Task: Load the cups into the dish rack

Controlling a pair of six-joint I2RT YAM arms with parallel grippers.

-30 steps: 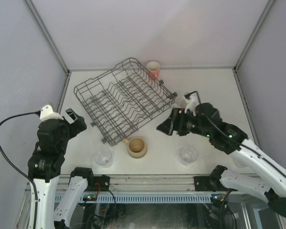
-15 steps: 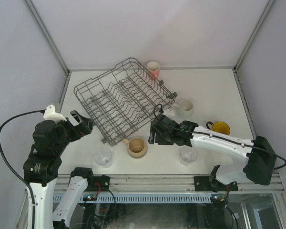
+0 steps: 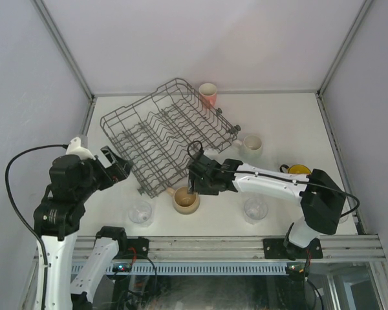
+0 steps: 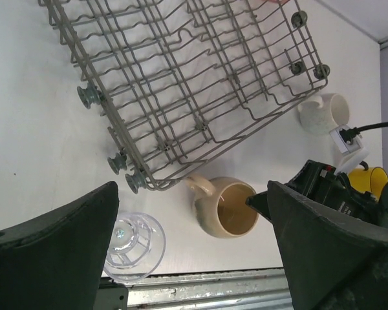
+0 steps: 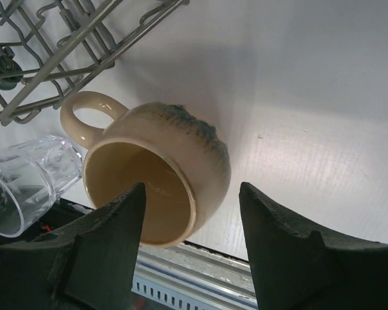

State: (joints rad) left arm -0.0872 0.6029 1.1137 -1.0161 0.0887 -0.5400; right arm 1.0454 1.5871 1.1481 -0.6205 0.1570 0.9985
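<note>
Right wrist view: your right gripper [image 5: 192,194] stood half-spread, gripping nothing, straddling the wall of the tan mug [image 5: 181,148] opposite its handle.
Mug place: upright, lower centre of top view, just below the dish rack [image 3: 165,132].
Nearer arm: right; your left gripper [image 4: 193,194] gaped wide, well apart.

White matte table top [image 3: 291,123] lay beneath the right pincer [image 3: 193,187] and ran out on every side of it; the right wrist view showed a brighter patch of light just ahead of the pincer. Pale grey back wall [image 3: 207,39] stood well beyond the pincer, with a matching left wall [image 3: 26,77] and right wall [image 3: 375,84] well off to either side, joined by aluminium corner posts [image 3: 61,45]. An aluminium rail [image 3: 207,245] closed the table edge on the pincer's near side.
</note>
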